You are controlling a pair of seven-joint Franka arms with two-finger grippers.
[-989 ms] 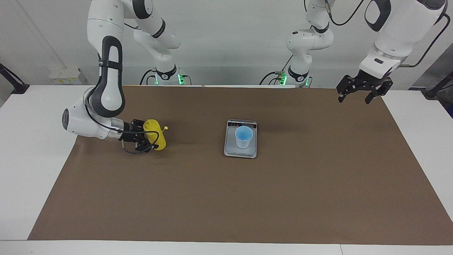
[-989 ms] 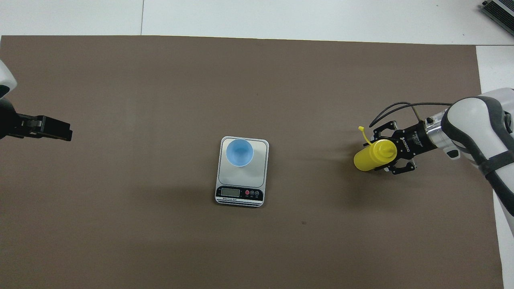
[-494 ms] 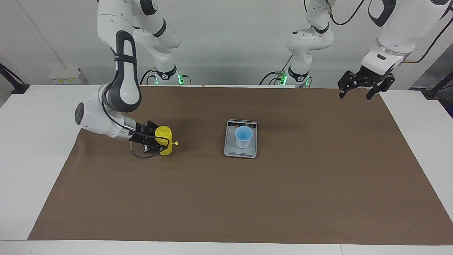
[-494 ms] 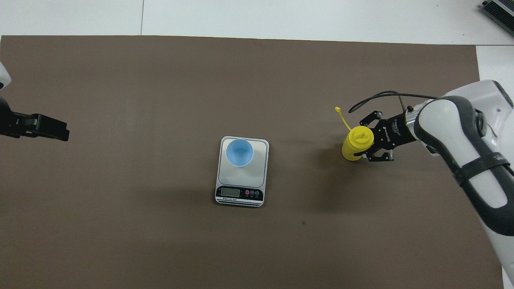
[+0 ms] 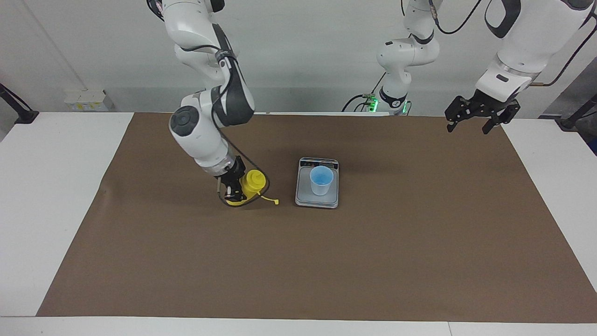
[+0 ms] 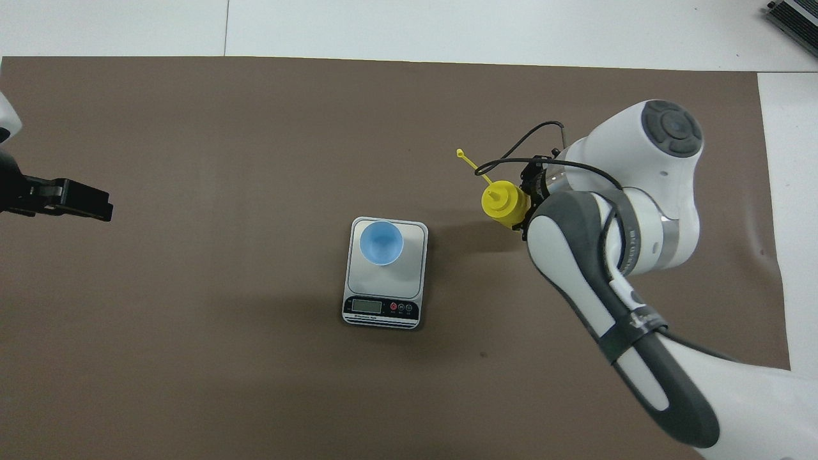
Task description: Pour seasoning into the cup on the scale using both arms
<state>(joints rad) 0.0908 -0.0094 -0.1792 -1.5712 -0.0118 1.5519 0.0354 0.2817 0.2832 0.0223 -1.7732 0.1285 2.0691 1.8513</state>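
My right gripper [image 5: 237, 188] is shut on the seasoning [image 5: 254, 182], a yellow squeeze bottle held low over the brown mat beside the scale, toward the right arm's end. Its open cap [image 5: 276, 202] dangles on a tether. In the overhead view the bottle [image 6: 503, 199] shows nozzle-up, and the right arm's wrist hides most of the gripper. The light blue cup [image 5: 321, 180] [image 6: 381, 242] stands upright on the grey scale [image 5: 304, 198] [image 6: 414, 281] at mid-table. My left gripper [image 5: 468, 126] [image 6: 96, 207] hangs open and empty over the mat at the left arm's end.
A brown paper mat [image 5: 373, 261] covers most of the white table [image 5: 46, 186]. The scale's display strip [image 6: 381, 308] faces the robots. The right arm's elbow [image 6: 664, 128] looms over the mat toward its end of the table.
The right arm has carried the bottle across the mat toward the scale and swung its elbow up. The bottle's cap now trails away from the robots. The left gripper has barely shifted.
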